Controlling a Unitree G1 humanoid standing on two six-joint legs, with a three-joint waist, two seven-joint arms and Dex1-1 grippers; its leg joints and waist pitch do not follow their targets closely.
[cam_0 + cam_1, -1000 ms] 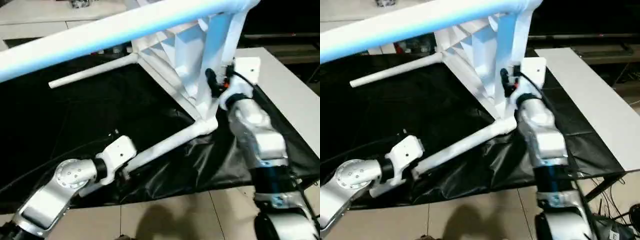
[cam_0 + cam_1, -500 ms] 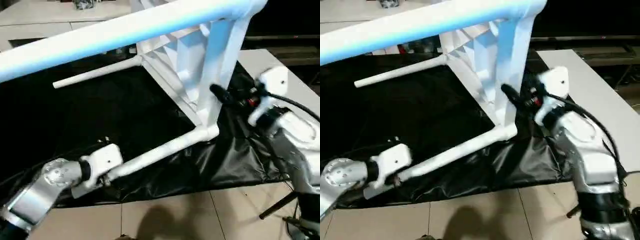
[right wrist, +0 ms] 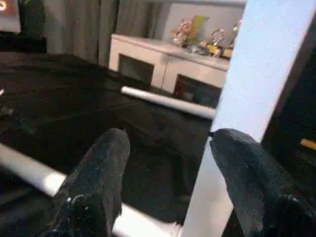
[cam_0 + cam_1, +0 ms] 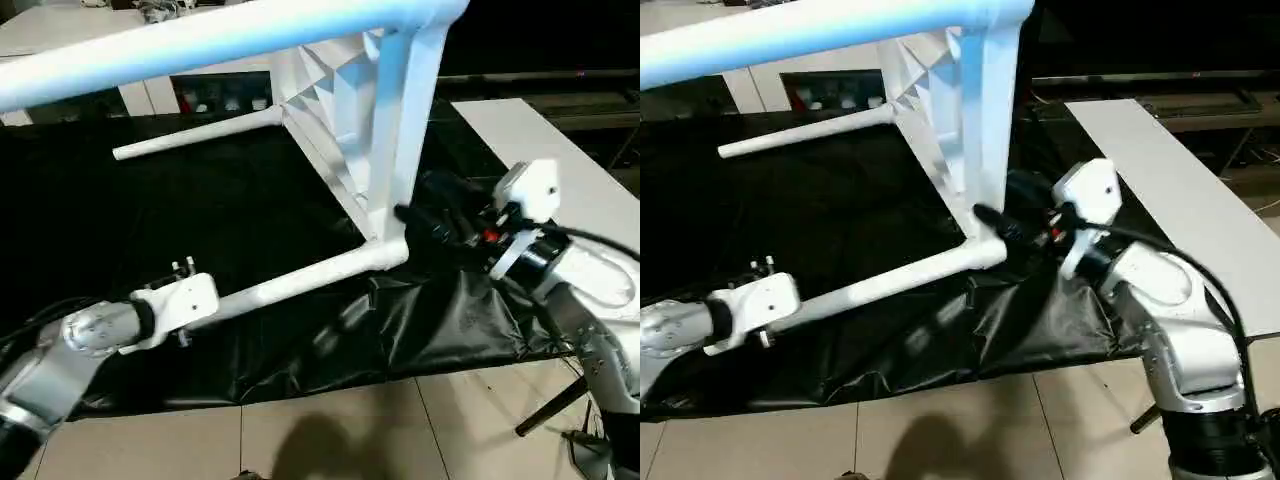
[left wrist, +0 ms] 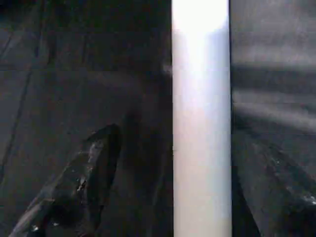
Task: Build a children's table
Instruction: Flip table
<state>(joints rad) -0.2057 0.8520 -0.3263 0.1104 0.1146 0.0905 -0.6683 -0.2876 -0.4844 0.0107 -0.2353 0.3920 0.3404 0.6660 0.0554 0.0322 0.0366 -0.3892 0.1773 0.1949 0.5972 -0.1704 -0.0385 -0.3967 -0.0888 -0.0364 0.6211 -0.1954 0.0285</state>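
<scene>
On the black sheet [image 4: 200, 220], the children's table [image 4: 345, 130] stands tipped on its edge. Left gripper [image 5: 168, 187] is open around the lower leg [image 4: 300, 285], at 8 o'clock from the corner. Right gripper [image 3: 168, 182] spread, empty, at that corner's 3 o'clock.

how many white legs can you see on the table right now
3. One leg runs across the top of the head view, one points left over the black sheet, one reaches toward the left gripper. A fourth may be hidden.
</scene>
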